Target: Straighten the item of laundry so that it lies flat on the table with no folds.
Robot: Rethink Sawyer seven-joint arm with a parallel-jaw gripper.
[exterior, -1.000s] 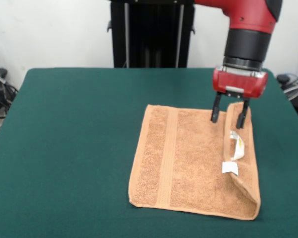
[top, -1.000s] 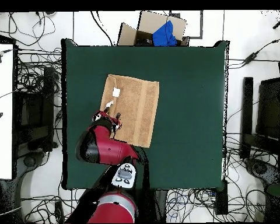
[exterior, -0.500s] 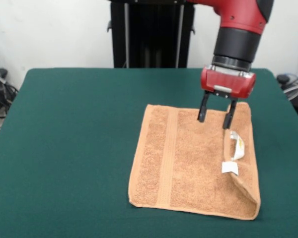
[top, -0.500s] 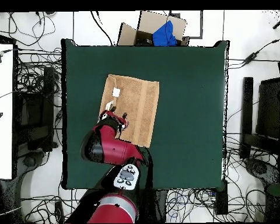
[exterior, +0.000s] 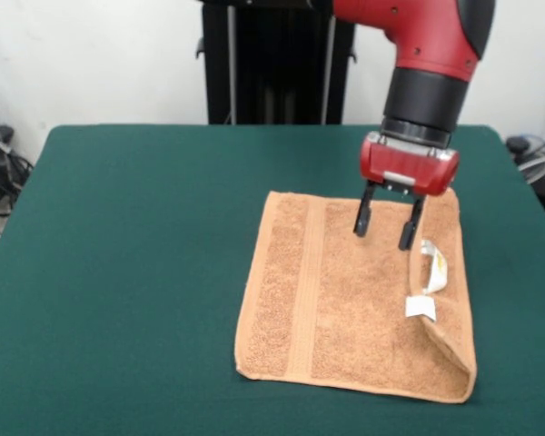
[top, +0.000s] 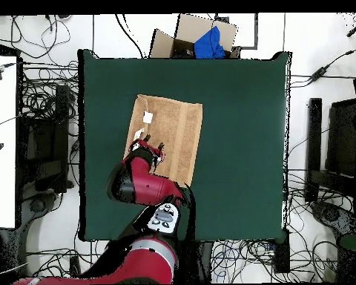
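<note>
Towel [exterior: 345, 300] lies on the table [exterior: 136, 236], toward the right edge as seen from the front camera, about midway between the far and near edges. Most of it is flat. One strip along its right side is folded over onto the top, with a white tag [exterior: 421, 307] showing on the flap.

Gripper [exterior: 382, 221] hangs above the towel's far right part, near the far end of the folded strip. Fingers spread apart, nothing between them, tips clear of the cloth.

Step in hand, by my reading: positioning for a grasp; the fold is not yet undone. The next move calls for descending onto the flap's free edge, pinching only that upper layer, then carrying it outward toward the table's right edge until it lies flat.

Hard to make out: overhead, the arm covers the towel's corner nearest the robot. Whether the near right corner is doubled underneath cannot be told.
</note>
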